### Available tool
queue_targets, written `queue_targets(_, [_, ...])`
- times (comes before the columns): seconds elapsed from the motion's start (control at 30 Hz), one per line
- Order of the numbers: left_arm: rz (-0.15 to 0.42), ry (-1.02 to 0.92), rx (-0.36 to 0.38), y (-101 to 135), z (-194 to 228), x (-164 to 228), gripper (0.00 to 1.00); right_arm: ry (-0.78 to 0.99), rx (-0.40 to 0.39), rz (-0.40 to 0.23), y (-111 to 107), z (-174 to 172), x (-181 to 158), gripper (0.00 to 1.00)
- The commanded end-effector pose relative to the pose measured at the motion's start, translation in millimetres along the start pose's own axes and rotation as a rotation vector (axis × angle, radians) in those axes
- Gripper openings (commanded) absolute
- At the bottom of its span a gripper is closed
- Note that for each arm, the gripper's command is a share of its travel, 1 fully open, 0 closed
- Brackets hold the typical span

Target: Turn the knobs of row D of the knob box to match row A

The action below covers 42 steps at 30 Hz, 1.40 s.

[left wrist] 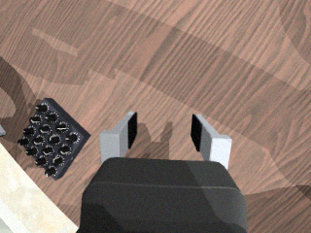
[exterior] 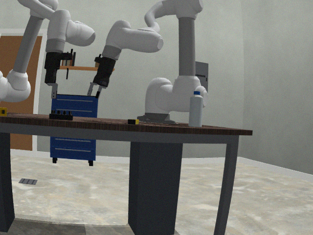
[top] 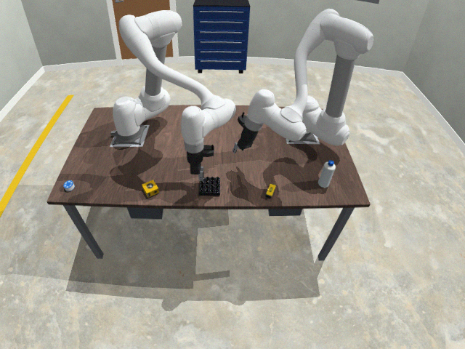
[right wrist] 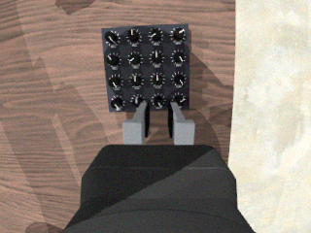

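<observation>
The black knob box (top: pixel 209 193) (exterior: pixel 60 117) (left wrist: pixel 82 136) (right wrist: pixel 146 48) lies on the table near its front edge, with four rows of four knobs. In the right wrist view it is nearly square to the picture and its white pointers face various ways. Its socket cannot be made out. My right gripper (top: pixel 201 174) (exterior: pixel 54 93) (right wrist: pixel 158 113) is partly open and empty, above the box. Its fingertips overlap the lowest row in the right wrist view. My left gripper (top: pixel 235 147) (exterior: pixel 93 95) (left wrist: pixel 164 124) is wide open and empty, raised and tilted behind the box.
A yellow block with a round top opening (top: pixel 150 188) stands on one side of the box. A small yellow-black block (top: pixel 270 190) (exterior: pixel 133 121) and a white bottle (top: pixel 326 175) (exterior: pixel 195 111) stand on the other. A blue-white round item (top: pixel 69 185) is near the front left corner.
</observation>
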<state>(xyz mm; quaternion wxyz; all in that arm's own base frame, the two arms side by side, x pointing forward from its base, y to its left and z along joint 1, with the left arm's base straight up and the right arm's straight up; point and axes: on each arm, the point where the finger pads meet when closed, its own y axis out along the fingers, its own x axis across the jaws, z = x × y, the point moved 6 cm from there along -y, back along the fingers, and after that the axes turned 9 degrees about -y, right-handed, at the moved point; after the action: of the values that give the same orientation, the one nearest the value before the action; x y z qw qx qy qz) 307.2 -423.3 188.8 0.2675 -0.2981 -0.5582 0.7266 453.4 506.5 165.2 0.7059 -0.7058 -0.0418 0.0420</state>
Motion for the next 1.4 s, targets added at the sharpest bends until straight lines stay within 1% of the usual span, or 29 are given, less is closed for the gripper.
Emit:
queue_targets(0.0, [0.001, 0.0, 0.0, -0.5, 0.1, -0.5, 1.0, 0.0, 0.001, -0.001, -0.6, 0.3, 0.3, 0.46])
queue_targets(0.4, [0.001, 0.0, 0.0, -0.5, 0.1, -0.5, 1.0, 0.001, 0.001, -0.001, 5.0, 0.5, 0.2, 0.46])
queue_targets(1.37, [0.001, 0.0, 0.0, -0.5, 0.1, -0.5, 1.0, 0.001, 0.001, -0.001, 37.4, 1.2, -0.1, 0.46])
